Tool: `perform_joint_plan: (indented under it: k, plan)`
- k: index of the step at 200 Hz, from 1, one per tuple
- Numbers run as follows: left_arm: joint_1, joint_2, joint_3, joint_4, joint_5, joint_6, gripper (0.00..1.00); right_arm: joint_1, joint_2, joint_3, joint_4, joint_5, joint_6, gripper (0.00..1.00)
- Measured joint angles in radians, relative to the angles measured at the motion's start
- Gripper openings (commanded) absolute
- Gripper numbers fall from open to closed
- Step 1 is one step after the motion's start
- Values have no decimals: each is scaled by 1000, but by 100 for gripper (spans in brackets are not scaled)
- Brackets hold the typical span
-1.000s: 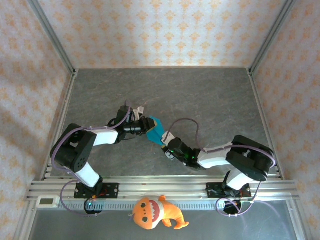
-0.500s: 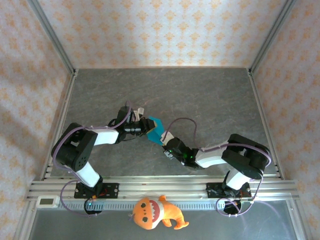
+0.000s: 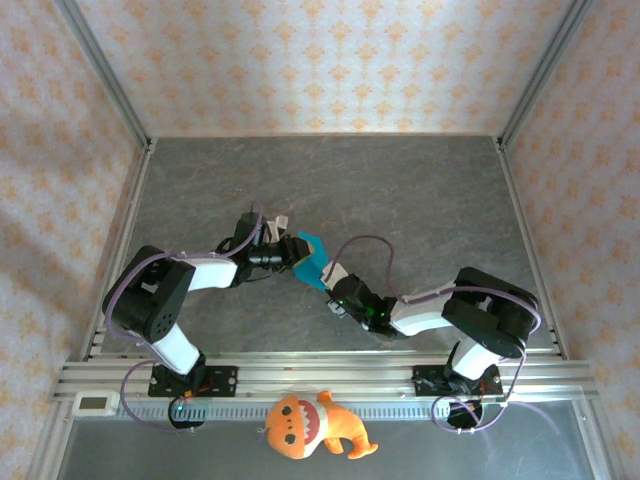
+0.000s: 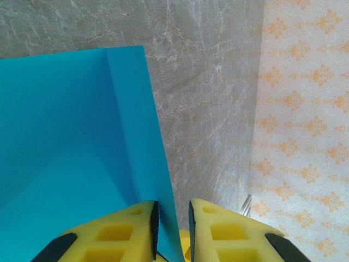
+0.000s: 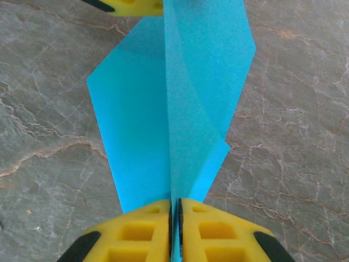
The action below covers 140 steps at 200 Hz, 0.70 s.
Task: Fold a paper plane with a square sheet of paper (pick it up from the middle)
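Seen from above, the thin, creased cyan-blue sheet of paper (image 3: 311, 258) sits over the middle of the grey marbled counter (image 3: 430, 200). It lies between the two arms, with the left hand (image 3: 291, 251) at its left side and the right hand (image 3: 328, 283) at its near corner. This view also takes in an orange plush toy (image 3: 312, 424) lying on the metal ledge (image 3: 520, 440) in front of the arm bases, well apart from the paper. The hands are too small here to judge their grip.

The left wrist camera looks along the sheet, which shows a diagonal crease and a folded strip down its right edge. That edge runs into the slot between the left hand's yellow foam fingers (image 4: 128, 232). They stand only slightly apart and do not clamp the paper, which lies against one of them with a sliver of gap by the other. A patterned wall (image 4: 305, 109) rises at the right.

The right wrist camera shows the pointed, folded shape that the other views hide, with a flap on each side of a centre crease. The near tip is pinched in the right hand, whose fingers are pressed almost together with just the paper between them. At the top of this view, a yellow finger of the left hand meets the paper's far end.
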Motion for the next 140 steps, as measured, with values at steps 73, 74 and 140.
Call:
perform_joint_plan:
  k: [73, 74, 140]
  plan:
    - [0, 0, 0, 0, 0, 0, 22, 0, 9, -4, 24, 1, 12, 9]
    - [0, 0, 0, 0, 0, 0, 22, 0, 9, -4, 24, 1, 12, 9]
    - [0, 0, 0, 0, 0, 0, 22, 0, 9, -6, 29, 3, 31, 0]
